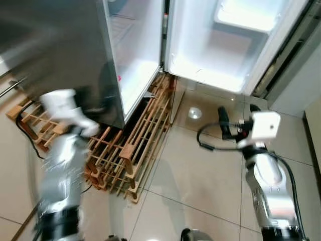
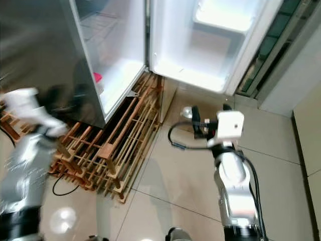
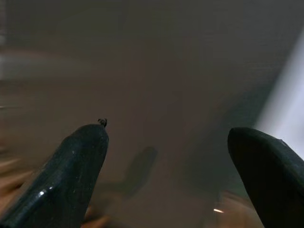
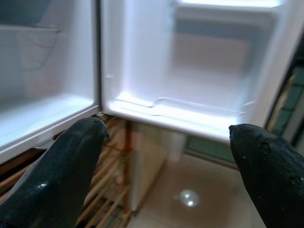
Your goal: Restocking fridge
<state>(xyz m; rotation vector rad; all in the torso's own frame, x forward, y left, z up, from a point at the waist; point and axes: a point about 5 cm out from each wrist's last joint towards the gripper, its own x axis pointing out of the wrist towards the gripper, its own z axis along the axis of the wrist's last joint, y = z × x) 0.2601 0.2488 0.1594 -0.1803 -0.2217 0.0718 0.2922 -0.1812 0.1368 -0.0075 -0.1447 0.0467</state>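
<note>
From the left eye view, an open fridge (image 1: pixel 135 55) stands on a wooden slatted pallet (image 1: pixel 128 150) above a tiled floor (image 1: pixel 200 170), its door (image 1: pixel 230 40) swung wide and its top cut off by the frame. The left arm is smeared by motion blur in front of the fridge's dark steel side, and its gripper cannot be made out there. The right gripper (image 1: pixel 236 119) is raised over the floor, pointing toward the door, with a black cable looping beside it.

The right eye view adds a small pink item (image 2: pixel 97 77) at the edge of the fridge's lower compartment; what it is cannot be told.

In the left wrist view, the left gripper (image 3: pixel 183 156) has its fingers (image 3: pixel 78 161) spread wide before a blurred grey surface, holding nothing.

The right wrist view has the right gripper's fingers (image 4: pixel 71 156) likewise spread and empty, aimed at the bare white interior, the lower door shelf (image 4: pixel 180 111) and the pallet below.
</note>
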